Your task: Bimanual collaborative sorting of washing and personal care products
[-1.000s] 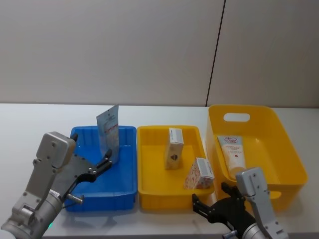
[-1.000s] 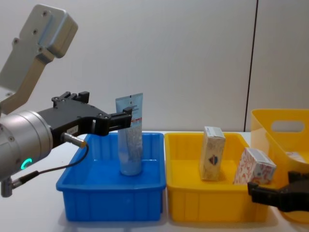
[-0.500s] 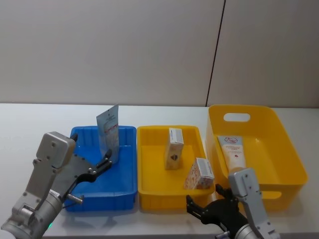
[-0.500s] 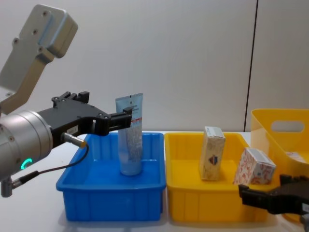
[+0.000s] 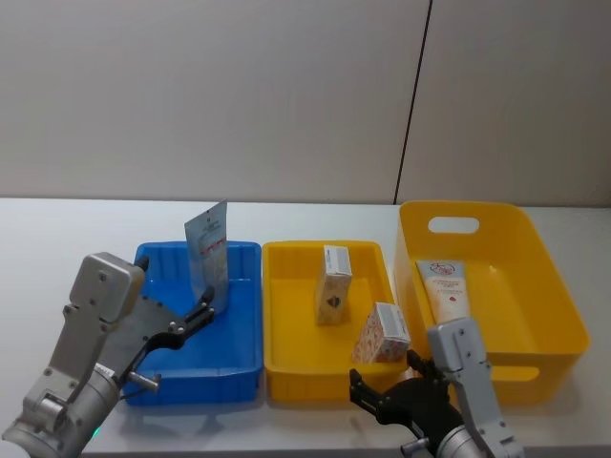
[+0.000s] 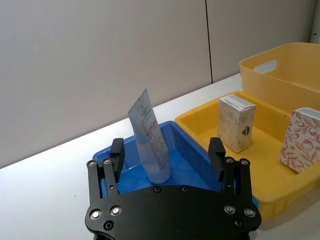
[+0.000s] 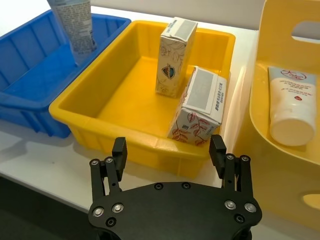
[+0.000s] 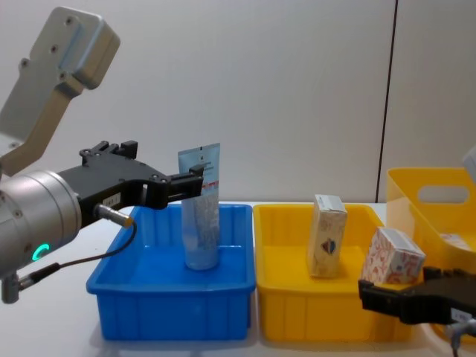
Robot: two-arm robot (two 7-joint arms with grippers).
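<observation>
A pale-blue tube (image 5: pixel 208 250) with a red-and-white label stands upright in the blue tray (image 5: pixel 243 250). My left gripper (image 6: pixel 166 150) is open just before the tube (image 6: pixel 150 140), level with its middle in the chest view (image 8: pixel 202 216). A cream carton (image 5: pixel 334 283) stands in the yellow tray (image 5: pixel 315 386), and a white carton with red print (image 5: pixel 385 331) leans beside it. Another tube (image 5: pixel 447 289) lies in the yellow basket (image 5: pixel 554 286). My right gripper (image 7: pixel 168 150) hangs open and empty at the yellow tray's near edge, in front of the white carton (image 7: pixel 199 105).
The three containers stand side by side on a white table, blue at the left, yellow tray in the middle, the taller handled basket at the right. A grey wall closes the back. Bare table lies left of the blue tray.
My right gripper has shifted left along the table's front edge toward the yellow tray. The left gripper and all products have stayed where they were.
</observation>
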